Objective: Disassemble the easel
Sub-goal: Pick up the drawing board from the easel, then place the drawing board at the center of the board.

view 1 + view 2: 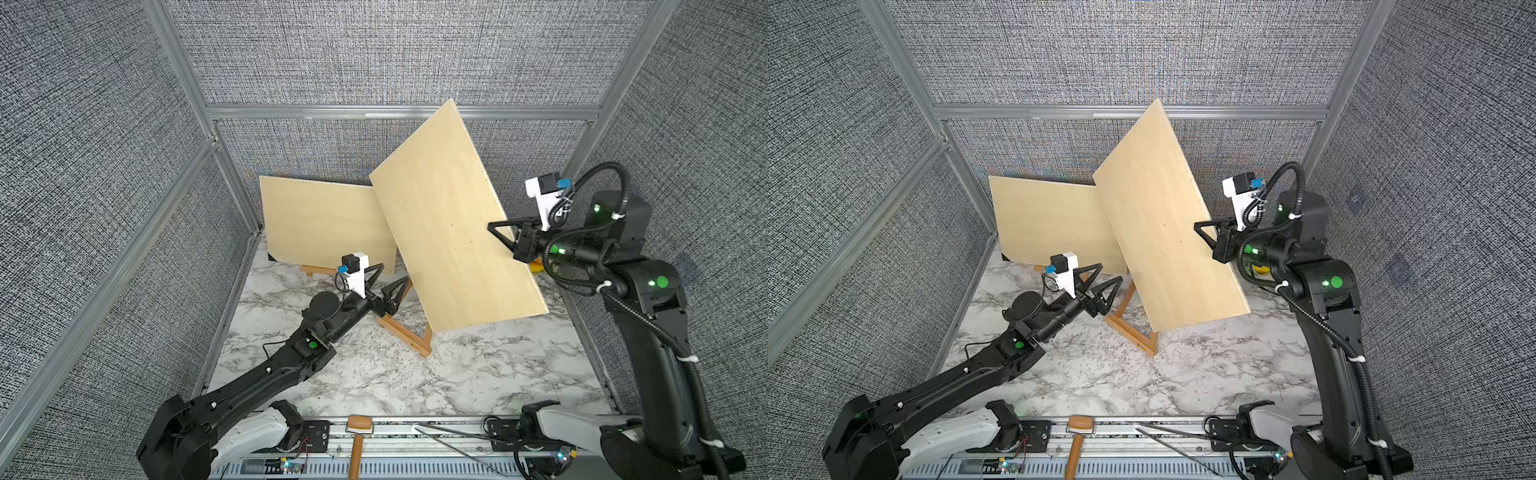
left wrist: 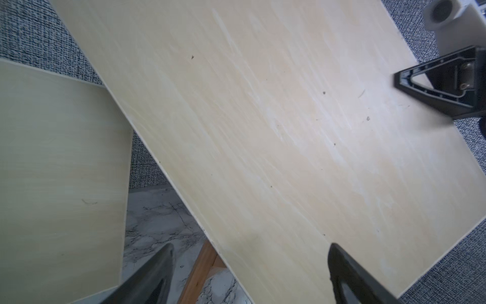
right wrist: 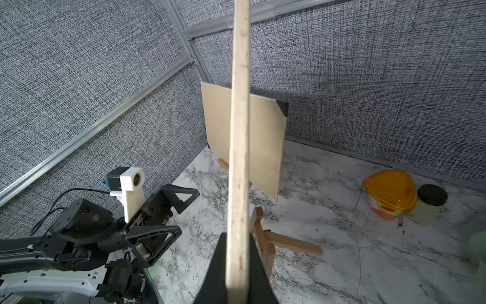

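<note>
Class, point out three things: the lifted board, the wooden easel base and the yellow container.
lifted board point(image 1: 453, 224): in a top view, middle of its face.
wooden easel base point(image 1: 402, 337): in a top view, its front rail.
yellow container point(image 3: 390, 188): right wrist view, its lid.

Orange-lidded container point(image 3: 391, 194) just beside black-capped jar point(image 3: 432, 195) (contents unclear); wooden-handled tool point(image 1: 355, 446) apart.

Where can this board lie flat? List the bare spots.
Bare: the table's front strip between easel and rail, widest toward the right arm. Crowded: back left, by the leaning board and left fingers; back right, by the yellow tub.
</note>
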